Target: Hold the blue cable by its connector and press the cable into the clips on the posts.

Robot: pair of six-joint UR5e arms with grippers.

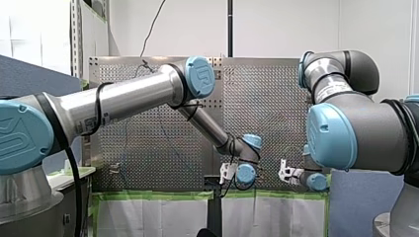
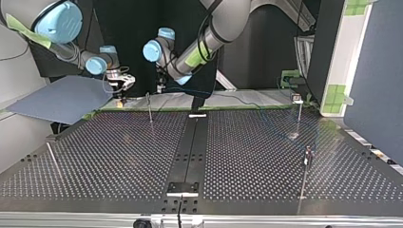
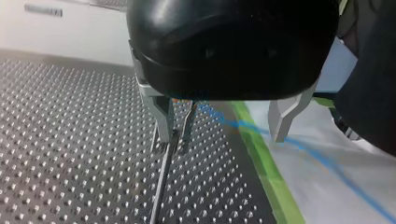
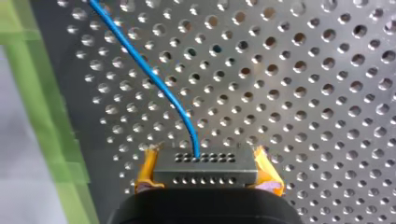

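My right gripper (image 4: 205, 157) has its yellow pads shut on the grey connector (image 4: 205, 173), low over the perforated table. The blue cable (image 4: 149, 77) leaves the connector's face and curves away ahead of it. My left gripper (image 3: 222, 138) is open, and one of its metal fingers (image 3: 163, 119) stands right beside the clip on a thin post (image 3: 161, 186). There the blue cable (image 3: 303, 147) trails from near the clip past the other finger. At the far edge of the top view, my right gripper (image 2: 123, 91) is left of that post (image 2: 149, 108) and my left gripper (image 2: 160, 88) is just behind it.
More thin posts stand on the table (image 2: 119, 156): two at the top view's right (image 2: 299, 114) (image 2: 306, 164), one leaning at its left (image 2: 52, 159). Green tape (image 3: 261, 158) and white sheeting border the table's edge by the grippers. A blue-grey panel (image 2: 62, 99) lies at the left.
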